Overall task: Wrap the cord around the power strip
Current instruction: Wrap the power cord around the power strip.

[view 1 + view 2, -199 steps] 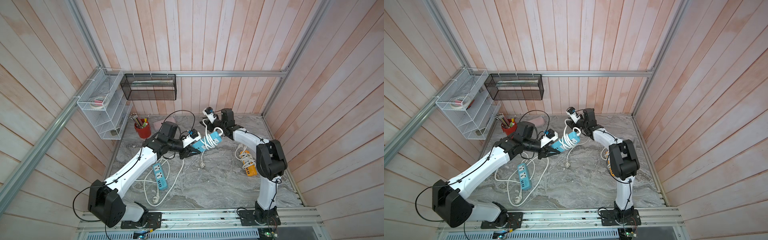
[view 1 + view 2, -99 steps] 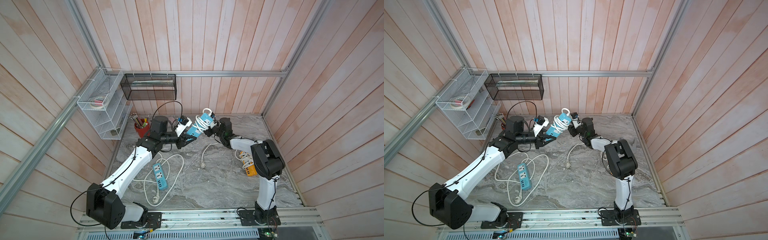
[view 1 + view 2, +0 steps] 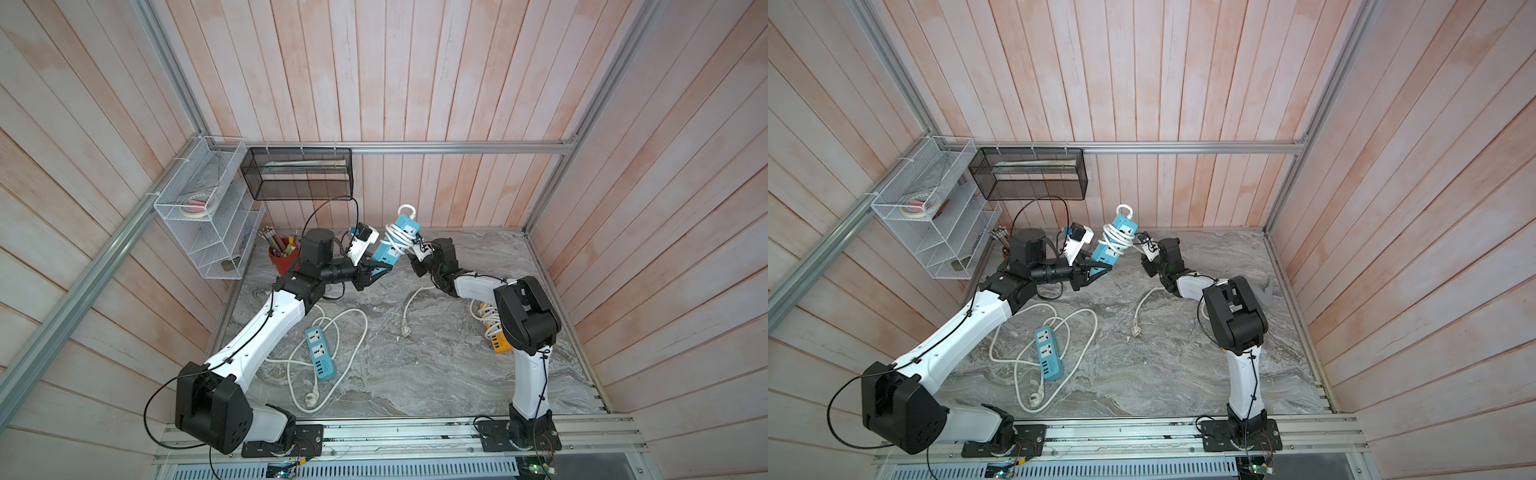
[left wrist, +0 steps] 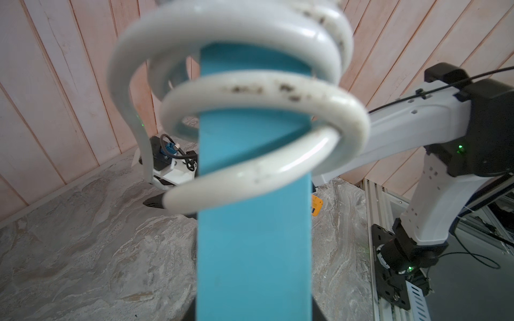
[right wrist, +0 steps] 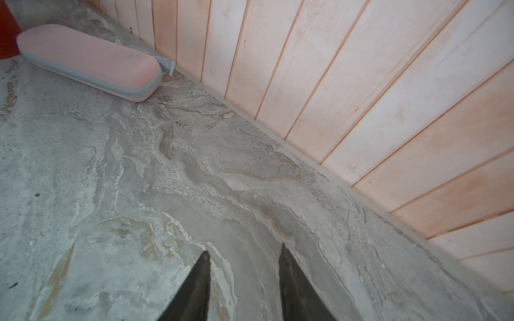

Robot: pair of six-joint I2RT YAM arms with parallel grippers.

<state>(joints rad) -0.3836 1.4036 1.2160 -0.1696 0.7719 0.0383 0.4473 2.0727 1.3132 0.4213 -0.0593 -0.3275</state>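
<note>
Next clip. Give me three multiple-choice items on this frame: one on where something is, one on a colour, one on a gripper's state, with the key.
1. Where is the spare blue power strip?
A. flat on the table
B. in the wire shelf
C. in the mesh basket

2. What colour is the cord coiled round the held power strip?
A. black
B. white
C. orange

3. How is the right gripper?
A. shut on a plug
B. shut on the cord
C. open and empty

Key:
1 A: it lies there in both top views.
2 B: the left wrist view shows white loops round the blue body.
3 C: the right wrist view shows its fingers apart with only the table between them.
</note>
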